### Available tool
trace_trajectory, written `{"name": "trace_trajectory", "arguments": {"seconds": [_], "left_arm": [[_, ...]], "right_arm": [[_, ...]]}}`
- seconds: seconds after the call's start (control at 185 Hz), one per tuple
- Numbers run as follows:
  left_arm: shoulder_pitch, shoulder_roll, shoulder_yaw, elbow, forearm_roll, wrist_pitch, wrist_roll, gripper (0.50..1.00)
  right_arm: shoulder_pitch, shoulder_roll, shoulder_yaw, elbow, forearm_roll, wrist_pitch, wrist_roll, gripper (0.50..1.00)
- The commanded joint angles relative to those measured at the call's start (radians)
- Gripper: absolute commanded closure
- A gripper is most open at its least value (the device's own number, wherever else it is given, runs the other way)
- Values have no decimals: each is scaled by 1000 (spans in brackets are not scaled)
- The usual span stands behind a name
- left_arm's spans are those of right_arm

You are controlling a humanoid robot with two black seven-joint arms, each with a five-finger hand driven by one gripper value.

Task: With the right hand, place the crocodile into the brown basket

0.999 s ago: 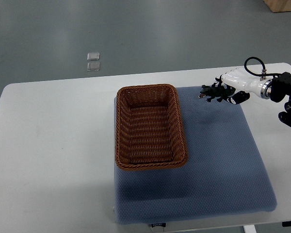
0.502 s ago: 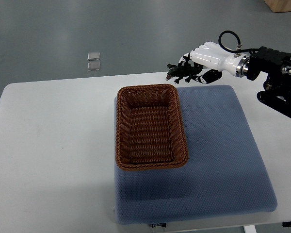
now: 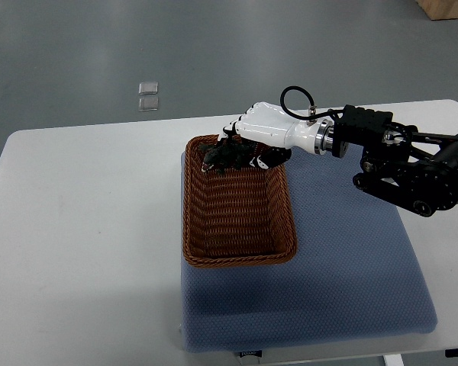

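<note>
1. The brown basket lies on the blue pad.
2. The crocodile hangs over the basket's far end, just inside the rim.
3. The right hand has its fingers curled around the toy. This looks like the placing step, and the next move calls for lowering slightly and uncurling the fingers.

Counts: 1 table, 1 blue pad, 1 brown basket, 1 crocodile. 1 robot hand in frame, the right hand. Floor, upper left of the frame: 2 small clear squares. Top right corner: 1 wooden box, mostly cut off.
</note>
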Motion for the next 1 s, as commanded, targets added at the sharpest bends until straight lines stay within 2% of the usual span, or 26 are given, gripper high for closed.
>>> {"name": "trace_trajectory", "arguments": {"seconds": [0.0, 0.086, 0.113, 0.2, 0.216, 0.265, 0.27, 0.313, 0.335, 0.346, 0.427, 0.556, 0.761, 0.896, 0.993], "left_arm": [[0, 0, 0, 0, 0, -2, -1, 500], [0, 0, 0, 0, 0, 0, 0, 500], [0, 0, 1, 0, -1, 0, -1, 500], [0, 0, 0, 0, 0, 0, -1, 500], [0, 0, 0, 0, 0, 0, -1, 500], [0, 0, 0, 0, 0, 0, 0, 500], [0, 0, 0, 0, -1, 0, -1, 500], [0, 0, 1, 0, 0, 0, -1, 500], [0, 0, 0, 0, 0, 0, 0, 500], [0, 0, 0, 0, 0, 0, 0, 500], [0, 0, 0, 0, 0, 0, -1, 500], [0, 0, 1, 0, 0, 0, -1, 500], [0, 0, 0, 0, -1, 0, 0, 500], [0, 0, 0, 0, 0, 0, 0, 500], [0, 0, 1, 0, -1, 0, -1, 500]], "right_arm": [[-12, 2, -13, 0, -1, -4, 7, 1000], [-21, 7, -19, -4, -1, -16, 7, 1000], [-25, 7, -19, -8, -1, -21, 7, 961], [-35, 7, -19, -14, -1, -33, 9, 887], [-39, 7, -19, -15, -1, -38, 9, 851], [-45, 7, -20, -17, -1, -47, 9, 781], [-45, 7, -20, -17, -1, -50, 9, 761], [-51, 5, -20, -18, -1, -55, 9, 699], [-53, 5, -20, -18, -1, -55, 9, 687], [-55, 5, -20, -18, 1, -55, 9, 660], [-62, 1, -19, -18, 2, -55, 10, 607], [-70, -1, -14, -18, 7, -56, 10, 587], [-94, -21, 56, -18, 27, -56, 12, 587], [-182, -27, 213, -18, 66, -27, 10, 587], [-228, -24, 357, -26, 148, 37, 2, 587]]}}
